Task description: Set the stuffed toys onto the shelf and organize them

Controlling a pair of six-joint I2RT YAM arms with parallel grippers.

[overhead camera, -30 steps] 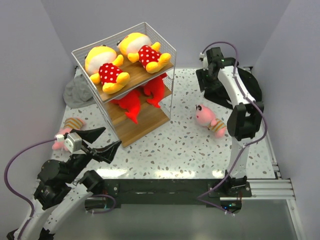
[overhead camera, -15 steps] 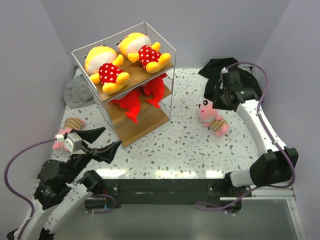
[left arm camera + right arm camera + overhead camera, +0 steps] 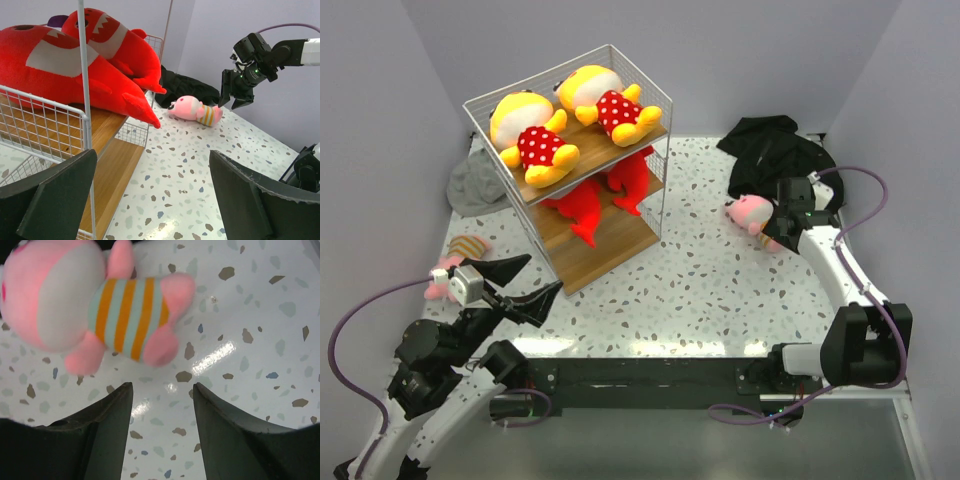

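The shelf (image 3: 655, 95) holds two yellow dolls (image 3: 535, 135) on its top board and two red sharks (image 3: 595, 200) on the middle board; the sharks also show in the left wrist view (image 3: 75, 55). One pink toy (image 3: 750, 212) in striped clothes lies on the table at the right, also in the right wrist view (image 3: 100, 305) and the left wrist view (image 3: 192, 110). My right gripper (image 3: 778, 222) (image 3: 162, 390) is open and empty, low over the table just beside this toy's feet. A second pink toy (image 3: 450, 268) lies at the left, partly hidden by my left gripper (image 3: 520, 285) (image 3: 150, 200), which is open and empty.
A black cloth heap (image 3: 770, 150) lies at the back right behind the pink toy. A grey hat (image 3: 475, 185) lies left of the shelf. The shelf's bottom board (image 3: 605, 245) is bare. Walls close in on the left, back and right.
My right arm has swung forward from the back and come down beside the right pink toy, uncovering the black cloth. That toy sits slightly farther back. The left arm has not moved.
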